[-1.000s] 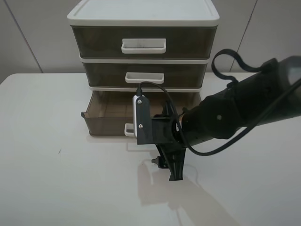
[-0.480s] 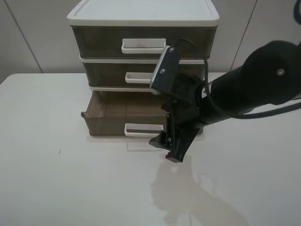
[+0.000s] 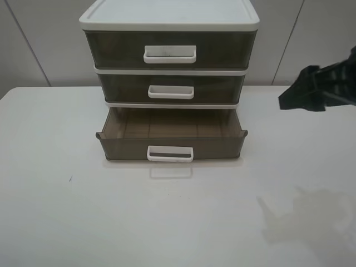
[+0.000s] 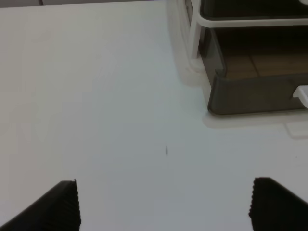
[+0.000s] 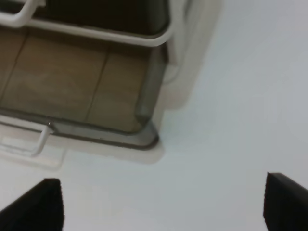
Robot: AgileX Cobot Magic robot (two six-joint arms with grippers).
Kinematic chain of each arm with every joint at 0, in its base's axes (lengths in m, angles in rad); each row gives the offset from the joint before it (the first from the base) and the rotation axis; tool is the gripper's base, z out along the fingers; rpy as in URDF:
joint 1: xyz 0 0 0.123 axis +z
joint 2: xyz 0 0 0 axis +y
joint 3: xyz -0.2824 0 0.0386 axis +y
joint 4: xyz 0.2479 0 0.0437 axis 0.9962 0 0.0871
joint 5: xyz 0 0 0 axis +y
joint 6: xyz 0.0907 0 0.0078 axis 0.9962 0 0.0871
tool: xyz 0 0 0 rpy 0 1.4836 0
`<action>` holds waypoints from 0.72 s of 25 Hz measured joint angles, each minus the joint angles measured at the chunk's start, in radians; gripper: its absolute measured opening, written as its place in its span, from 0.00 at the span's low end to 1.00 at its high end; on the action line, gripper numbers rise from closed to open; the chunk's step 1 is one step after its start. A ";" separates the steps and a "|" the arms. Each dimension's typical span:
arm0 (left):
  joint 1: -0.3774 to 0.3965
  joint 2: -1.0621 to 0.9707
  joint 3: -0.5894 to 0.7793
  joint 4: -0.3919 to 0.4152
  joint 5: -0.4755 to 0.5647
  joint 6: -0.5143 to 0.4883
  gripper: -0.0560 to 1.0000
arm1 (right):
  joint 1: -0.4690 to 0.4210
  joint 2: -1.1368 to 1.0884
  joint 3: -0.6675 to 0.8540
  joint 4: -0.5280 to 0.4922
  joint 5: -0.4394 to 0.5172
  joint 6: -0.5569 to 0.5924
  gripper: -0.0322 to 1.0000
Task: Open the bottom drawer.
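The bottom drawer (image 3: pixel 169 146) is smoky-brown and stands pulled out from the white-framed three-drawer unit (image 3: pixel 169 19). Its inside is empty and its white loop handle (image 3: pixel 170 154) faces front. My right gripper (image 3: pixel 303 92) hangs in the air far to the right of the unit, away from the handle. In the right wrist view the right gripper (image 5: pixel 161 204) is open and empty, above the table beside the drawer's right front corner (image 5: pixel 147 134). In the left wrist view my left gripper (image 4: pixel 166 207) is open and empty, with the drawer's left front corner (image 4: pixel 255 91) ahead of it.
The two upper drawers (image 3: pixel 169 53) are closed. The unit stands at the back middle of a white table (image 3: pixel 83 211). A grey wall is behind it. A small dark speck (image 4: pixel 166 151) marks the tabletop left of the drawer.
My right arm has pulled away from in front of the bottom drawer's handle, rising and moving to the far right. The drawer stays pulled out.
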 joint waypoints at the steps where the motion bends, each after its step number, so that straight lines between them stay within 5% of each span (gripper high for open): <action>1: 0.000 0.000 0.000 0.000 0.000 0.000 0.73 | -0.041 -0.060 0.000 -0.002 0.028 0.015 0.72; 5: 0.000 0.000 0.000 0.000 0.000 0.000 0.73 | -0.142 -0.298 0.000 -0.051 0.125 0.066 0.72; 13: 0.000 0.000 0.000 0.000 0.000 0.000 0.73 | -0.150 -0.664 0.000 -0.183 0.275 0.175 0.72; 18: 0.000 0.000 0.000 0.000 0.000 0.000 0.73 | -0.150 -0.801 0.002 -0.178 0.433 0.178 0.72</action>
